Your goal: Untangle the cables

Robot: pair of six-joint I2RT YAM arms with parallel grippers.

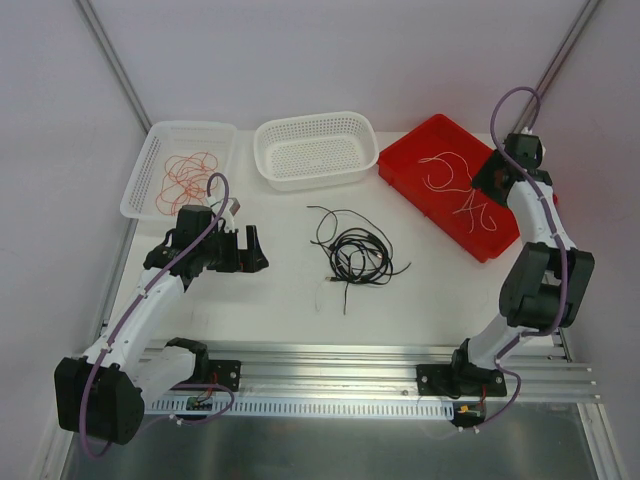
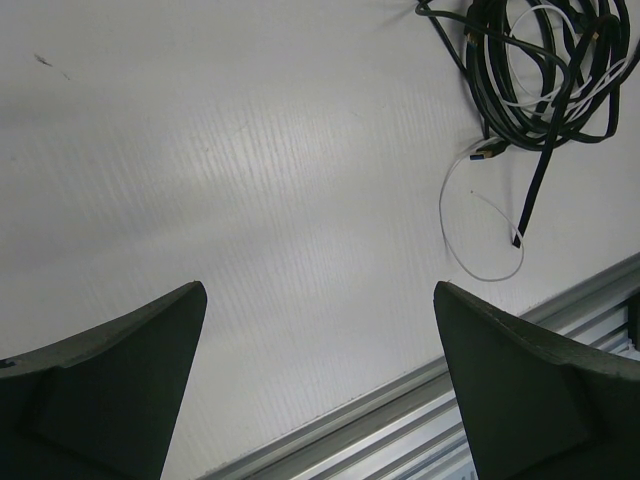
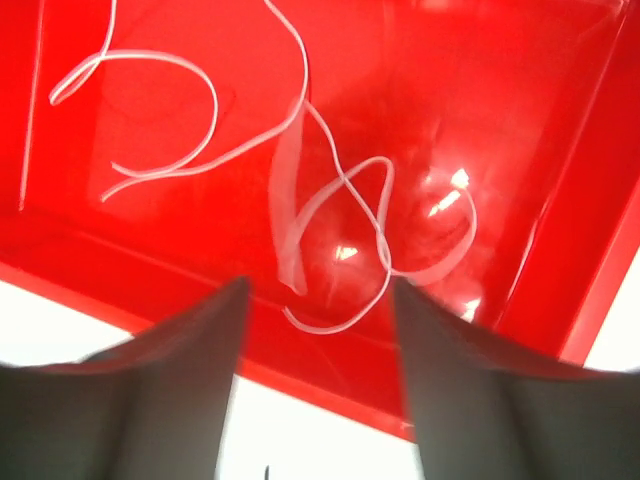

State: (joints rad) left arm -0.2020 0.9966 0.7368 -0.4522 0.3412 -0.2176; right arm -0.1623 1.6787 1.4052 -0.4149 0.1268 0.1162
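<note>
A tangle of black cables (image 1: 358, 252) lies mid-table, and it also shows in the left wrist view (image 2: 540, 90), with a thin white wire (image 2: 485, 272) running through it and looping out. Red-orange wires (image 1: 186, 180) lie in the left white basket (image 1: 135, 190). White wires (image 1: 462, 186) lie in the red tray (image 1: 420, 150), and they show close up in the right wrist view (image 3: 300, 190). My left gripper (image 1: 256, 252) (image 2: 318, 292) is open and empty, left of the black tangle. My right gripper (image 1: 488, 180) (image 3: 320, 288) is open and empty just above the white wires in the tray (image 3: 150, 250).
An empty white perforated basket (image 1: 315, 148) stands at the back middle. An aluminium rail (image 1: 350, 356) runs along the near table edge, and it shows in the left wrist view (image 2: 400, 425). Cage posts stand at the back corners.
</note>
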